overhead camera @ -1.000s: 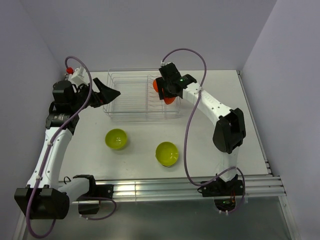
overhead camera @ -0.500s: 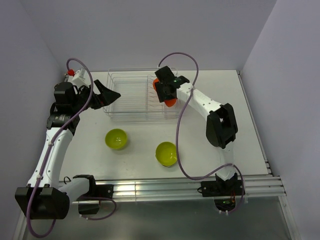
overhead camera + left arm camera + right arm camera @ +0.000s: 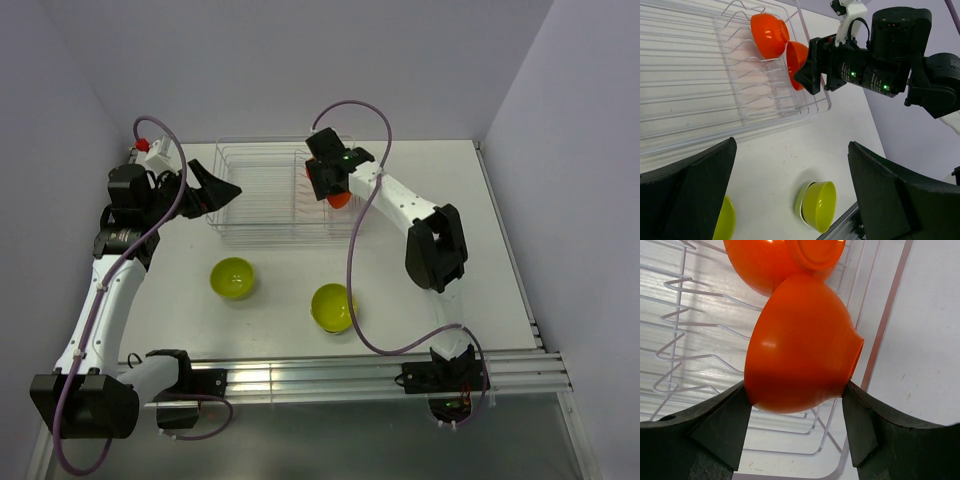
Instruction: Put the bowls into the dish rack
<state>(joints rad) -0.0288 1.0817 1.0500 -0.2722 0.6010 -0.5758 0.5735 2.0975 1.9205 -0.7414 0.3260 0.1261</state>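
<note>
The right gripper (image 3: 796, 389) pinches an orange bowl (image 3: 800, 345) on edge over the right end of the dish rack (image 3: 260, 240), left gripper (image 3: 792, 147) gaping empty alongside, so best ease it down beside the seated bowl (image 3: 769, 34) before letting go.

Plain pale-lavender walls (image 3: 300, 60) are enclosing a flat white tabletop (image 3: 270, 320) on three sides; a ribbed silver metal rail (image 3: 300, 378) is running along its near edge.

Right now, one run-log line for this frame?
right tool shut on held orange bowl over dish rack | left tool open, empty | racked orange bowl in slots | lime-green bowls on table
</note>
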